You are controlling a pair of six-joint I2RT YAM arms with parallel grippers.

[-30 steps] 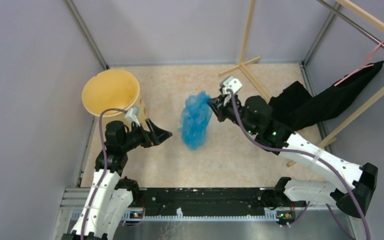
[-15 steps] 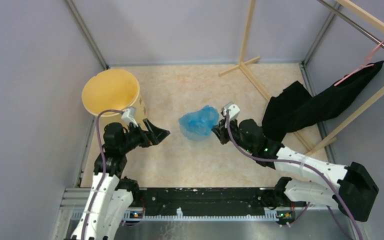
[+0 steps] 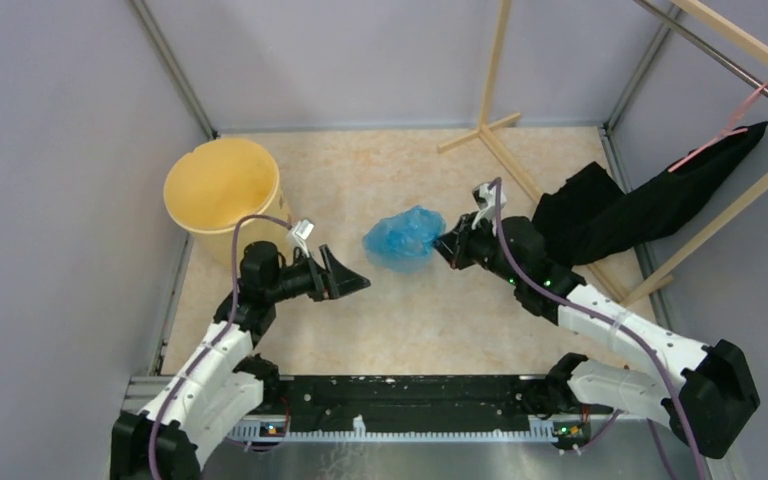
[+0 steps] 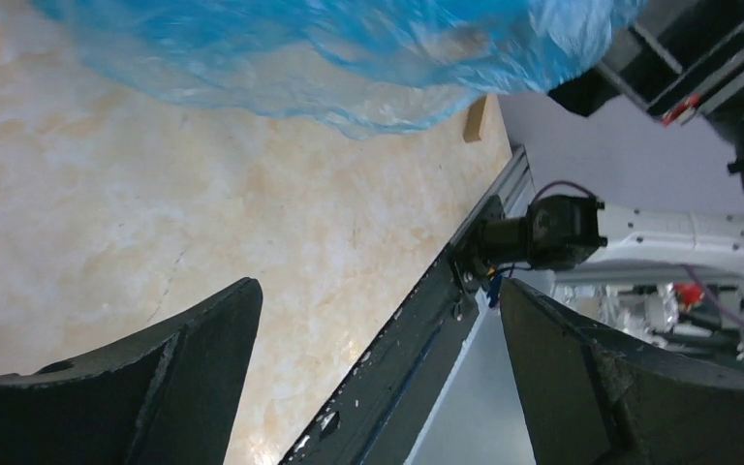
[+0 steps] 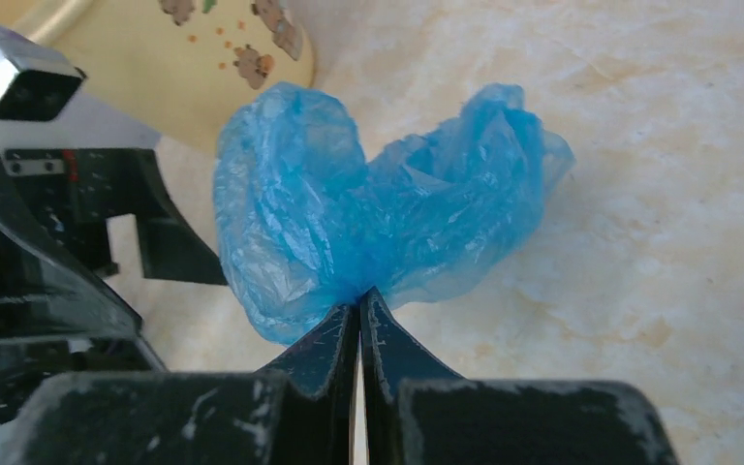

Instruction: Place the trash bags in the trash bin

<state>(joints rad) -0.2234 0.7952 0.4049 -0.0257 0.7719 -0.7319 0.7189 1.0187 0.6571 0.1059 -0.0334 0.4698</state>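
Covering most of the floor of the enclosure, the marbled bench (image 3: 440, 320) carries the pale-yellow bin (image 3: 222, 180) upright in its far left corner. On the right a black cloth (image 3: 640, 215) hangs from a wooden rack (image 3: 493, 90). The crumpled light-blue bag (image 3: 405, 240) sits low near the middle of the bench, outside the bin and well to its right, with its right edge pinched in the clenched right gripper (image 5: 359, 310), while the left gripper (image 3: 348, 275) hangs just left of the bag with jaws spread wide, grasping nothing.
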